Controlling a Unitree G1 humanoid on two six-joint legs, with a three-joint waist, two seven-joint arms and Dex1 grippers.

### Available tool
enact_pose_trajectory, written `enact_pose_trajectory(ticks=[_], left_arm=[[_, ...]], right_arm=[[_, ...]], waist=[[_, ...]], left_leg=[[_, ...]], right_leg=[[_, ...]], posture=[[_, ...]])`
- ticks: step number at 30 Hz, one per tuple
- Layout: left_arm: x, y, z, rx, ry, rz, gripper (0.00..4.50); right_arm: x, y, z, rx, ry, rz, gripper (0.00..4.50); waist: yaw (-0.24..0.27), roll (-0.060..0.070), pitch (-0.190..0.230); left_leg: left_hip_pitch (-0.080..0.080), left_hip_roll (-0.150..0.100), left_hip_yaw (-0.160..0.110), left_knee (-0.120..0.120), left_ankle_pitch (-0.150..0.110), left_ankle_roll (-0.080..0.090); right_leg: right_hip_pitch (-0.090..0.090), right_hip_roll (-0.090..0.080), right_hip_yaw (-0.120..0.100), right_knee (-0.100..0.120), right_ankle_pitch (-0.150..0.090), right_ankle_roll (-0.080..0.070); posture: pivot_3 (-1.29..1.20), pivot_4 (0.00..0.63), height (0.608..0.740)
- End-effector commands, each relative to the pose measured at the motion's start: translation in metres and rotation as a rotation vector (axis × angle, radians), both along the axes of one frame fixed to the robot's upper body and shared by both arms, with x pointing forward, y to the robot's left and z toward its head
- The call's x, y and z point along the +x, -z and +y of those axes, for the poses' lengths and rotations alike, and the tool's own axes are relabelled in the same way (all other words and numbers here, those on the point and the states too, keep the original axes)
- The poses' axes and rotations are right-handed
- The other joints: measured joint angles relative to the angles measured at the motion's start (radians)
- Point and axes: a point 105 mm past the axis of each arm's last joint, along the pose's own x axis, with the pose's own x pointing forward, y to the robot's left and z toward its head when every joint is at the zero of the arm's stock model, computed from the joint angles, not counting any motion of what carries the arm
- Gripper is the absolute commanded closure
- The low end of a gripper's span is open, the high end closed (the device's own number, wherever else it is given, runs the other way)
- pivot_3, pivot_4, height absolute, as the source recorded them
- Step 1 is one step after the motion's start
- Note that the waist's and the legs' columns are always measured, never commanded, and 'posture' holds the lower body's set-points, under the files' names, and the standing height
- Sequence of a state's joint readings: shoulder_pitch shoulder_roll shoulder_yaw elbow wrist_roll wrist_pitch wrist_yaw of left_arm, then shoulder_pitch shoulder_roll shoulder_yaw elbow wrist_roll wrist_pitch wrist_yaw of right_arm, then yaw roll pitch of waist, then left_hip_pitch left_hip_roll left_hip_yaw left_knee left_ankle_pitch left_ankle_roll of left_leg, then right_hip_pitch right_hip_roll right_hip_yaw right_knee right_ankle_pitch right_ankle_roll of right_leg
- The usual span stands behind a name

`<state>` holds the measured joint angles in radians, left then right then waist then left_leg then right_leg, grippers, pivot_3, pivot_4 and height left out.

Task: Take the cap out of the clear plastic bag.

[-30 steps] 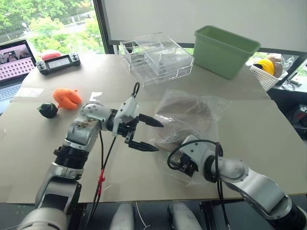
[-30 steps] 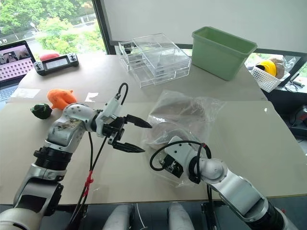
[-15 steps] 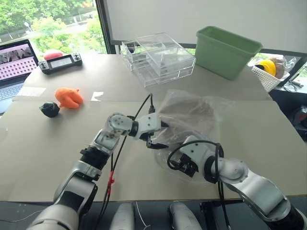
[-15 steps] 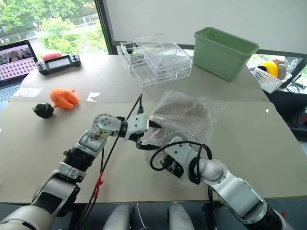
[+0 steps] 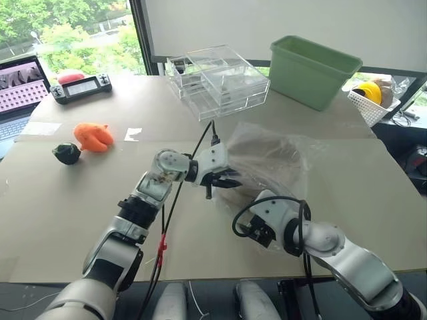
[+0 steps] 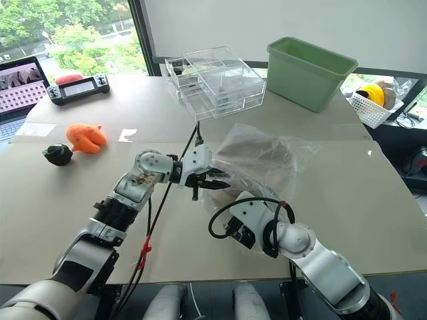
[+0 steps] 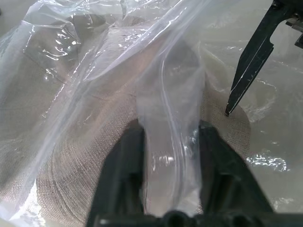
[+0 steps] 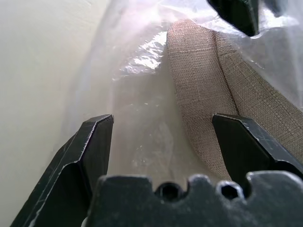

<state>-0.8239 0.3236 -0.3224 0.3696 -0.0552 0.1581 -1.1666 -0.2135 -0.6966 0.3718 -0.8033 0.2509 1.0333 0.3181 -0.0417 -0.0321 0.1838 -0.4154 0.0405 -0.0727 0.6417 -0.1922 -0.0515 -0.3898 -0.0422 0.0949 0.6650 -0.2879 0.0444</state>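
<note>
The clear plastic bag (image 5: pixel 297 143) lies crinkled on the table right of centre, and the beige cap (image 5: pixel 270 167) shows through its film. My left gripper (image 5: pixel 228 181) reaches in from the left and is shut on a fold of the bag's near-left edge (image 7: pixel 170 142). The woven cap (image 7: pixel 90 156) lies just beyond that fold. My right gripper (image 5: pixel 257 230) rests at the bag's front edge and stands open. Between its fingers (image 8: pixel 92 142) are the film and the cap's folded rim (image 8: pixel 199 90), and they are not pinching it.
A green bin (image 5: pixel 313 63) and clear acrylic drawer boxes (image 5: pixel 217 80) stand at the back. An orange toy (image 5: pixel 93 135) and a dark lump (image 5: pixel 67 153) lie on the left. A laptop (image 5: pixel 20 83) and a controller (image 5: pixel 81 87) are at far left. A white basket (image 5: pixel 370 100) sits off the table's right.
My left gripper swung right from open table to the bag's edge, then its wide-open fingers closed on the film. The right gripper stayed where it was, open.
</note>
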Motion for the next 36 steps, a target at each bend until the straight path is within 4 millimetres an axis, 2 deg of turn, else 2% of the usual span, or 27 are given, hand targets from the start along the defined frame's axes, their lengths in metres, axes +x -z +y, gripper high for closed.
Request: enact_pose_trajectory(ticks=[1, 7, 11, 24, 30, 33, 36], left_arm=[[0.001, -0.013, -0.006, -0.029, 0.001, -0.033, 4.44], [-0.001, -0.011, -0.009, -0.034, 0.002, -0.017, 4.44], [0.001, -0.025, -0.014, -0.120, -0.014, 0.015, 4.44], [0.002, -0.027, -0.006, -0.115, -0.035, 0.042, 4.44], [0.001, -0.036, 0.002, -0.150, -0.034, 0.090, 4.44], [-0.002, -0.043, 0.003, -0.184, -0.025, 0.117, 4.44], [-0.015, -0.058, 0.000, -0.285, 0.025, 0.174, 4.44]], right_arm=[[0.000, -0.011, -0.002, 0.006, 0.008, -0.046, 0.53], [0.001, -0.011, -0.003, 0.002, 0.018, -0.049, 0.53], [0.003, -0.011, -0.006, -0.007, 0.032, -0.056, 0.53], [0.009, -0.011, -0.010, -0.034, 0.053, -0.087, 0.53], [0.028, -0.017, -0.018, -0.126, 0.103, -0.211, 0.53], [0.031, -0.011, -0.021, -0.196, 0.099, -0.243, 0.53], [0.039, 0.000, -0.024, -0.324, 0.095, -0.309, 0.53]], waist=[[0.000, 0.000, 0.000], [0.000, 0.000, 0.000], [0.001, 0.000, 0.000], [0.000, 0.000, 0.000], [-0.002, 0.000, 0.000], [-0.001, 0.000, 0.000], [-0.001, 0.000, 0.000]], left_leg=[[0.000, 0.000, 0.000, 0.000, 0.000, 0.000], [0.000, 0.000, 0.000, 0.000, 0.000, 0.000], [0.000, 0.000, 0.000, 0.000, 0.000, 0.000], [0.000, 0.000, 0.000, 0.000, 0.000, 0.000], [0.000, 0.000, 0.000, 0.000, 0.000, 0.000], [0.000, 0.000, 0.000, 0.000, 0.000, 0.000], [0.000, 0.000, 0.000, 0.000, 0.000, 0.000]], right_leg=[[0.000, 0.000, 0.000, 0.000, 0.000, 0.000], [0.000, 0.000, 0.000, 0.000, 0.000, 0.000], [0.000, 0.000, 0.000, 0.000, 0.000, 0.000], [0.000, 0.000, 0.000, 0.000, 0.000, 0.000], [0.000, 0.000, 0.000, 0.000, 0.000, 0.000], [0.000, 0.000, 0.000, 0.000, 0.000, 0.000], [-0.001, 0.000, 0.000, 0.000, 0.000, 0.000]], posture=[[0.00, 0.150, 0.735], [0.00, 0.150, 0.735], [0.00, 0.150, 0.735], [0.00, 0.150, 0.735], [0.00, 0.150, 0.735], [0.00, 0.150, 0.735], [0.00, 0.150, 0.735]])
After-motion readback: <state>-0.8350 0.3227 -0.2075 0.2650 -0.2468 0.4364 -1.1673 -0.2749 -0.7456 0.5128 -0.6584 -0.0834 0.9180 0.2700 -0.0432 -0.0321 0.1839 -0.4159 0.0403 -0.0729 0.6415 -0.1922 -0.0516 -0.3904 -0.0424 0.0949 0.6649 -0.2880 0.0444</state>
